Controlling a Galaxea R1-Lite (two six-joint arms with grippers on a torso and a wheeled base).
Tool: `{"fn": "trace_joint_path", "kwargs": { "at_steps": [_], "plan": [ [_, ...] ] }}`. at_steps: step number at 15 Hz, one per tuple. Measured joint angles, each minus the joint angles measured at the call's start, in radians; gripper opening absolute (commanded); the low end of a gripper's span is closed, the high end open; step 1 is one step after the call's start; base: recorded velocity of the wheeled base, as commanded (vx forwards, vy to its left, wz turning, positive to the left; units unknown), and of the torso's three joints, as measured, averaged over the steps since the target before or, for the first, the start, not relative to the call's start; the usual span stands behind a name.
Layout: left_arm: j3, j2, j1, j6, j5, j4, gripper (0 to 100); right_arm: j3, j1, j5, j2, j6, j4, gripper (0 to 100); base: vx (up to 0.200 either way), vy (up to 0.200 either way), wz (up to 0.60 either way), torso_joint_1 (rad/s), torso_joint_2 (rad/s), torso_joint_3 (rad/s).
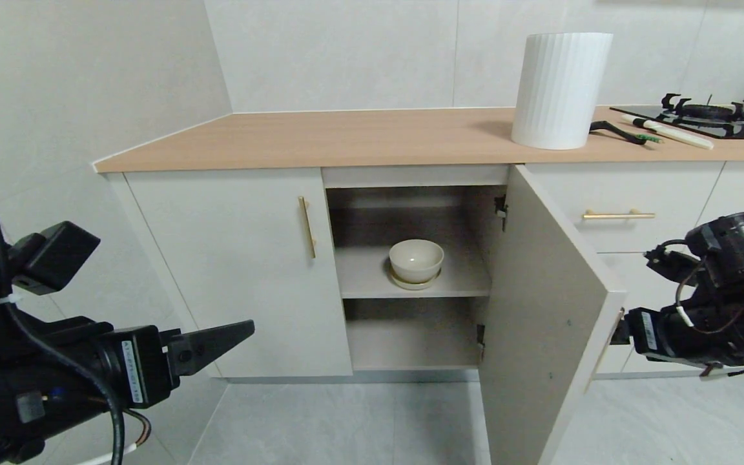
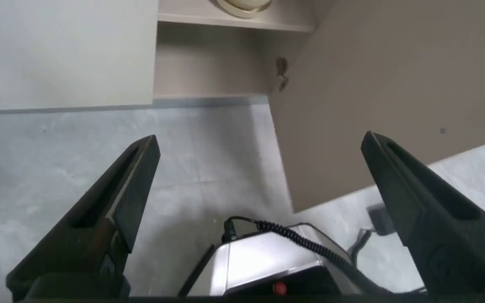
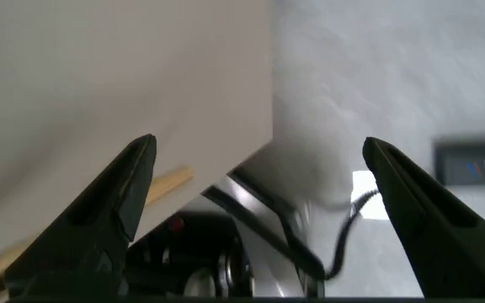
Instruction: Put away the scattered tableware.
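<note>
Black left gripper (image 2: 259, 143), at eight o'clock in the head view, gapes wide and empty. Black right gripper (image 3: 258, 145), at four o'clock, is equally spread and empty beside the open white cabinet door (image 1: 540, 303). Round cream ceramic bowl (image 1: 416, 258) sits on the upper shelf (image 1: 365, 278).

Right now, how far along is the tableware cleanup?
Done: bowl sits on a saucer on the cabinet shelf. In hand: nothing; left gripper and right gripper have jaws open, right one by the open door. Left: utensils lying on the countertop, door to shut, likely.
</note>
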Motion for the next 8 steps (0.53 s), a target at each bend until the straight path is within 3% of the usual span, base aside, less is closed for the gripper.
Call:
{"fn": "trace_joint_path", "kwargs": {
  "at_steps": [8],
  "plan": [
    [-0.002, 0.003, 0.013, 0.006, 0.001, -0.002, 100, -0.244, 0.235, 0.001, 0.218, -0.007, -0.062, 100, 0.0, 0.0, 0.0, 0.0, 0.0, 0.0]
  ]
}}
